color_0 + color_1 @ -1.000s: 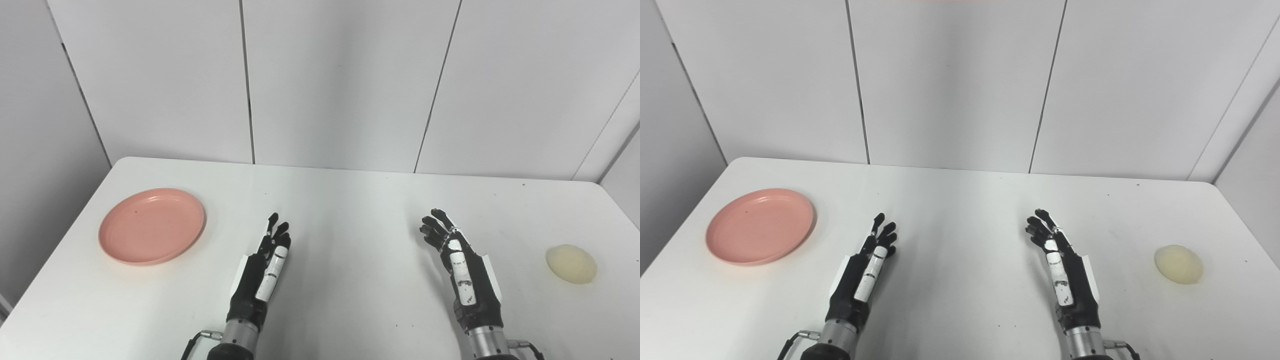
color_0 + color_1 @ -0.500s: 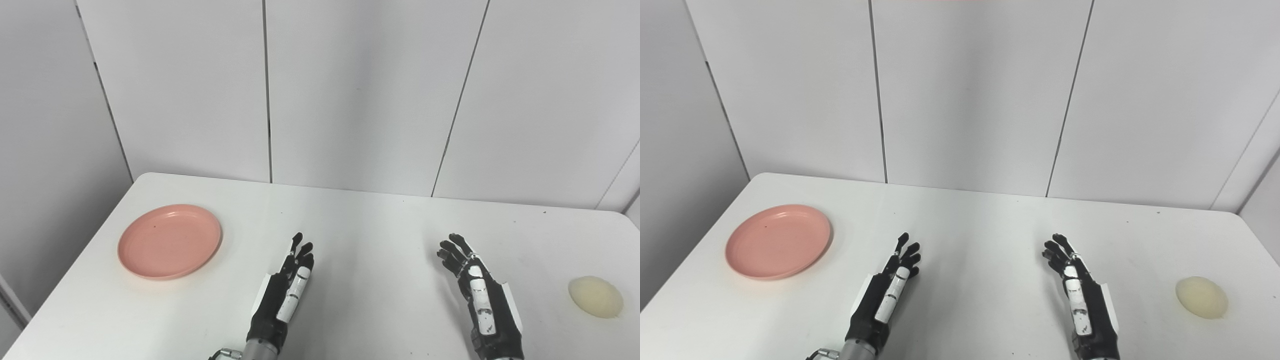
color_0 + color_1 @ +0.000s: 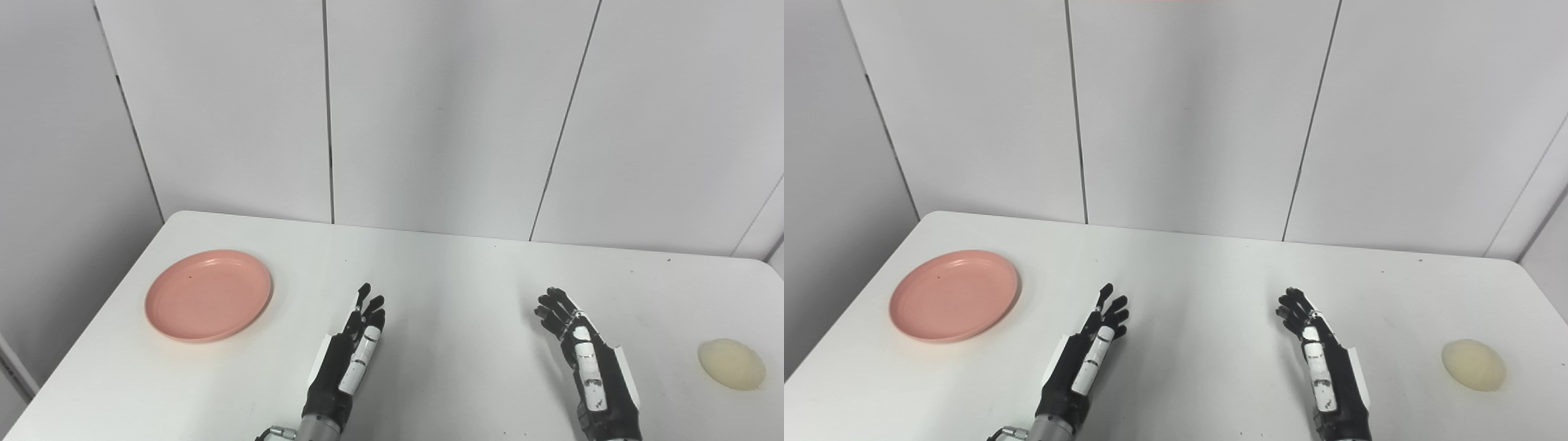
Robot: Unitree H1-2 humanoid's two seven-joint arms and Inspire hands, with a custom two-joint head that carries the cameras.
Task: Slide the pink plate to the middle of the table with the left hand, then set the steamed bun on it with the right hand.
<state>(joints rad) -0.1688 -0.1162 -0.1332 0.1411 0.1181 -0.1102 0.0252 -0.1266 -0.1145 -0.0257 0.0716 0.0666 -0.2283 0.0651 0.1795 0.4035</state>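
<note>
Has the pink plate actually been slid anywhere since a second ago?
No. The pink plate sits lower and further right in the picture, but the table edge and wall seams shifted equally: the camera moved. It stays near the table's left edge.

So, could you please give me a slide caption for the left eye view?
Both hands, left and right, open over the table; pink plate far left, steamed bun far right.
</note>
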